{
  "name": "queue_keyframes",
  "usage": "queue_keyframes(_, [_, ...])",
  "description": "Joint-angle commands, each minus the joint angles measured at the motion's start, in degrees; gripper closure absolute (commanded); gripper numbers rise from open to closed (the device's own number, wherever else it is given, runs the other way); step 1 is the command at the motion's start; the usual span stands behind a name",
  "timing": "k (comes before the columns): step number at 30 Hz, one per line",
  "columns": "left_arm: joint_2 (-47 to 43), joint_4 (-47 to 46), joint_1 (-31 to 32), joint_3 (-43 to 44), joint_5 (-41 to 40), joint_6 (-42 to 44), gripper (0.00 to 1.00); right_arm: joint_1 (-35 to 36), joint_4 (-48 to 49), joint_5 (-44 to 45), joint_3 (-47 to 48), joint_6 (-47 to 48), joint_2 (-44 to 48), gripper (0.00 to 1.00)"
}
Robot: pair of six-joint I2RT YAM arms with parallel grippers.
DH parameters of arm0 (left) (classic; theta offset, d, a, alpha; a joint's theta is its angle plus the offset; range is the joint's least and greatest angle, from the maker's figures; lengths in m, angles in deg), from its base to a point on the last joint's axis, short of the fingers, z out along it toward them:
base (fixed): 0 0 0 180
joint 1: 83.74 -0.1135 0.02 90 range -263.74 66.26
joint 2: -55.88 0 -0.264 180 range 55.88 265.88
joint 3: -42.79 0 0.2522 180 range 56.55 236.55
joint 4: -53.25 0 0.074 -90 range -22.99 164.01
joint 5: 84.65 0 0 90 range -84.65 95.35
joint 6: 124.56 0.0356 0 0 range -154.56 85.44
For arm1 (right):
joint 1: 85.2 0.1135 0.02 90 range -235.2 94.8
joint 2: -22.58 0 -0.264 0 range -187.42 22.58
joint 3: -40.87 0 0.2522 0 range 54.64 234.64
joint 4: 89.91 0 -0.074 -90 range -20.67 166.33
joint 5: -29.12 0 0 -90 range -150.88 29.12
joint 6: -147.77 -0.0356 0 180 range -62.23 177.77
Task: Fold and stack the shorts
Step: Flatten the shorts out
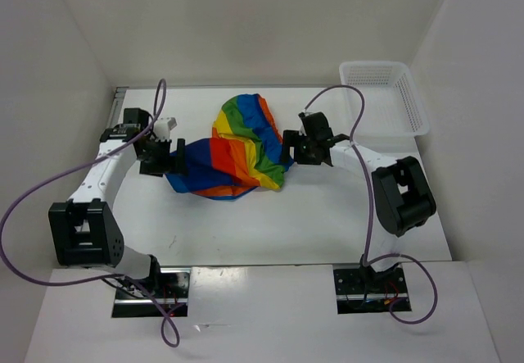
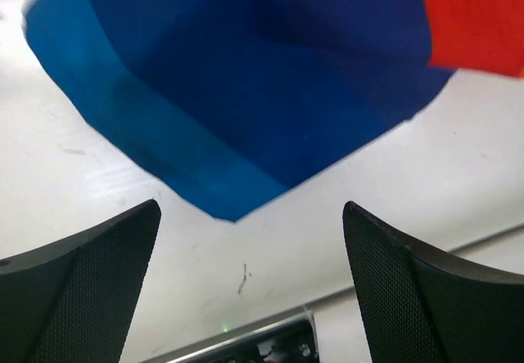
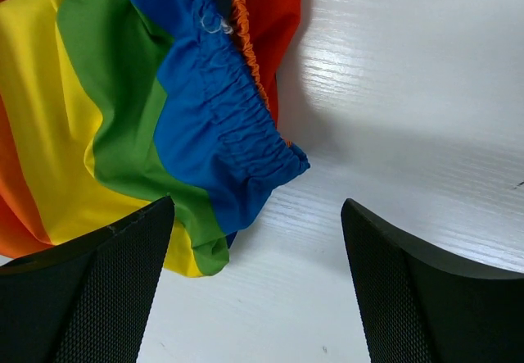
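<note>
Gripper on the left (image 1: 174, 156): hovering just left of the shorts (image 1: 241, 150), at their blue edge. Spreading both fingers wide and clasping nothing. Seen again from the left wrist (image 2: 251, 209), facing a blue corner of the shorts (image 2: 246, 76), with the fingers (image 2: 90, 289) standing clear on either side of it.

Shorts next: lying crumpled in a rainbow heap on the white table (image 1: 286, 224), showing red, orange, yellow, green and blue stripes, and being flanked closely on both sides.

Gripper on the right (image 1: 288, 148): sitting just right of the shorts, beside their green and blue folds. Also gaping wide, gripping nothing. From the right wrist (image 3: 258, 205), looking down on the gathered blue waistband of the shorts (image 3: 123, 93).

Basket (image 1: 409, 109), white mesh: resting well right of the shorts, farther back.
</note>
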Motion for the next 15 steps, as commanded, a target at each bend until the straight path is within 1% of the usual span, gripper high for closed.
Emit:
queue_keyframes(1, [-3.9, 1.5, -1.7, -2.4, 5.9, 0.2, 0.02, -0.4, 2.9, -0.7, 2.5, -1.9, -0.5, 0.13])
queue_keyframes(4, [-3.4, 1.5, -1.7, -3.7, 5.9, 0.2, 0.02, -0.4, 4.4, 0.0, 1.2, -2.5, -0.5, 0.13])
queue_keyframes(5, [-2.7, 0.9, -1.7, -3.7, 6.6, 0.2, 0.00, -0.4, 5.7, 0.0, 0.4, -3.2, -0.5, 0.13])
queue_keyframes(8, [1.5, -1.7, -1.7, -4.1, 7.4, 0.2, 0.00, -1.1, 6.9, 0.0, -0.2, -5.0, -1.8, 0.12])
queue_keyframes(9, [4.7, -2.5, -1.7, -4.1, 8.2, 0.2, 0.00, -1.8, 6.9, -0.6, -0.2, -5.5, -2.6, 0.12])
queue_keyframes(12, [10.0, -3.7, -2.2, -2.8, 10.5, 0.2, 0.00, -2.4, 8.2, -1.8, -0.2, -7.3, -4.0, 0.12])
queue_keyframes(15, [11.9, -5.4, -2.2, -2.0, 11.1, 0.2, 0.00, -3.0, 7.7, -4.2, 1.4, -8.7, -6.8, 0.12])
